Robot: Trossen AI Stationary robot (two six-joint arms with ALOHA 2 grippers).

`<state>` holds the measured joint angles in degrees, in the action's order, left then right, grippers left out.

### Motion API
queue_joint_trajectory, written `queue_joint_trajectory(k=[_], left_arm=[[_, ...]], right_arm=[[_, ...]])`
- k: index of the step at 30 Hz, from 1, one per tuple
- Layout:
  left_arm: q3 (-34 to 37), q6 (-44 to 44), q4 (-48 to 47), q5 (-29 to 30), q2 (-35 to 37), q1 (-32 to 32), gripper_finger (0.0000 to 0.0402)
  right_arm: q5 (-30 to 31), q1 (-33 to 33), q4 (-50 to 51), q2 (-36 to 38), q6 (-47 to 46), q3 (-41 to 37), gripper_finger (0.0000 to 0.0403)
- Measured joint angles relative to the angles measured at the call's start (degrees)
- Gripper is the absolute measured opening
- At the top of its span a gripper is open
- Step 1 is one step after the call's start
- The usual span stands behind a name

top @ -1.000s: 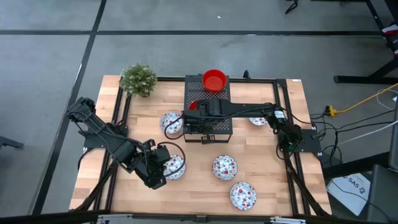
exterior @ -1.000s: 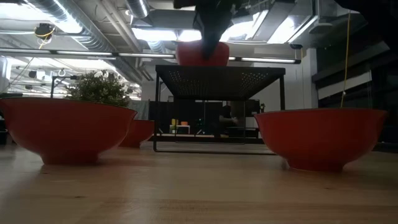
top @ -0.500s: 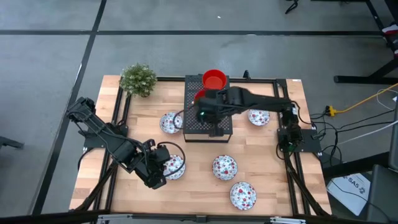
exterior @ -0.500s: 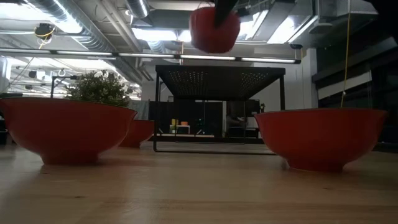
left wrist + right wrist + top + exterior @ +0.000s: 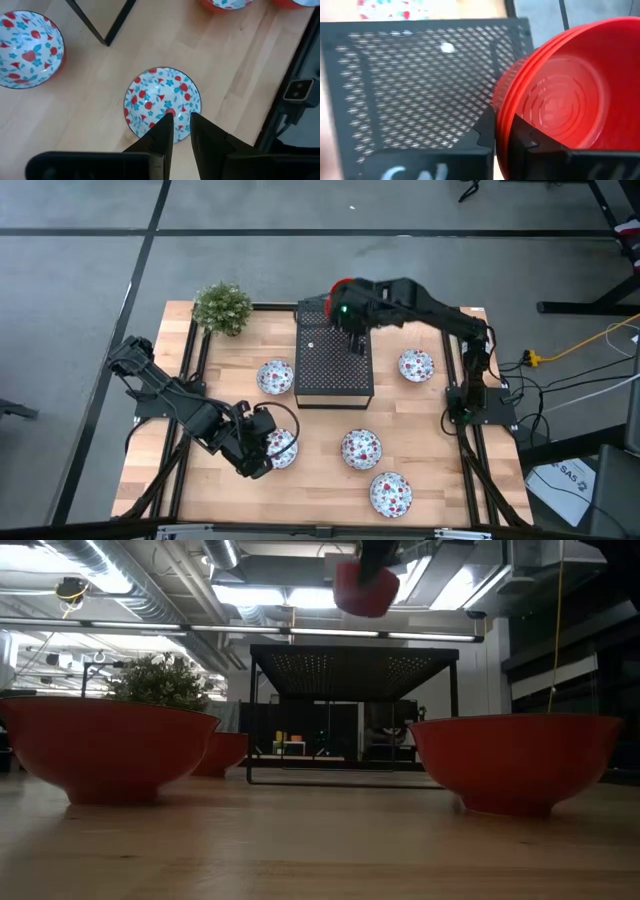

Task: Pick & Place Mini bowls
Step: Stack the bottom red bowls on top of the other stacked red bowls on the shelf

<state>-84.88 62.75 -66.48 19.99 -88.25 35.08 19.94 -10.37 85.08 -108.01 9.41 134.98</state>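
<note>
Right wrist: red bowl (image 5: 560,95) apparently between hand (image 5: 502,135) fingers.

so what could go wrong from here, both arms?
1. The right gripper pinches only the rim of a red bowl, high over the black box. A thin-edge grip could slip, or the bowl could land off the red stack beneath it.
2. The left gripper hovers well above a floral bowl at the near edge. The bowl might tip on lifting.
</note>
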Motion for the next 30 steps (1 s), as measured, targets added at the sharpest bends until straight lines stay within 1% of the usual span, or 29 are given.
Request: queue_joint_trajectory(k=[4, 8, 12, 15, 17, 21, 30], left_arm=[[0.0, -2.21, 0.02, -0.04, 0.0, -1.93, 0.0059], [0.0, -3.9, 0.02, -0.29, 0.0, -3.76, 0.0059], [0.0, -5.61, 0.0, -1.1, 0.0, -5.34, 0.0059], [0.0, -6.5, -0.01, -2.17, 0.0, -6.37, 0.0059], [0.0, -6.63, -0.04, -2.84, 0.0, -6.97, 0.0059], [0.0, -8.04, -0.04, -3.96, 0.0, -7.89, 0.0059], [0.0, -9.48, -0.04, -4.68, 0.0, -8.71, 0.0059]], right_arm=[[-3.04, -4.19, -1.86, -0.38, 0.04, -0.78, 0.0021], [-4.43, -7.6, -4.09, -1.26, -0.58, -3.17, 0.0021], [-8.61, -10.0, -7.05, -1.2, -2.22, -8.08, 0.0021], [-9.08, -10.55, -8.28, -1.25, -2.69, -11.79, 0.0021], [-9.23, -10.53, -10.83, -1.25, -2.18, -13.9, 0.0021], [-9.65, -10.4, -13.26, -1.27, -0.92, -16.02, 0.0022], [-9.68, -10.38, -13.79, -1.27, 0.13, -16.5, 0.0023]])
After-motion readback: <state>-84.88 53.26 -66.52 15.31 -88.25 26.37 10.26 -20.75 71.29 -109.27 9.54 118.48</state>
